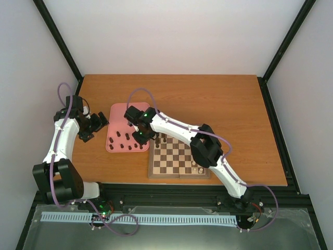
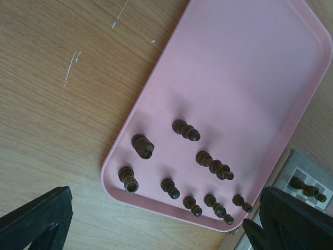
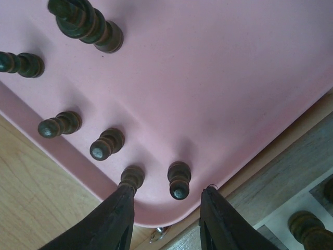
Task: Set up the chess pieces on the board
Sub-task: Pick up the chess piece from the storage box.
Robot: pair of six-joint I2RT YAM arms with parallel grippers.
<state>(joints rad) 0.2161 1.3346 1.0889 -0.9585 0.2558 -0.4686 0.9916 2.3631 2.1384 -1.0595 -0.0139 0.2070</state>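
The right gripper (image 3: 165,211) is seen low over the near corner of the pink tray (image 3: 218,78), the corner next to the board (image 3: 307,172). Its fingers (image 3: 112,224) are partly open, and nothing is held yet. One dark pawn (image 3: 179,180) is found standing between them, closer to the finger on the right of the wrist view, with a gap on each side. Its long axis points straight up from the tray, so it can be pinched across its round body.

A second pawn (image 3: 131,177) is set right at the tip of the other finger (touching or just short of it, which cannot be told). That is the spot to be watched. If the fingers are closed where they are, the second pawn could be bumped or tipped.

The other chess pieces (image 2: 208,164) are spread over the near part of the tray, and a few dark ones are seen on the left edge of the board. The left gripper (image 1: 96,123) is held wide open and empty, off the tray's left side. The right arm is the nearer one, so the pick is judged to be its job.
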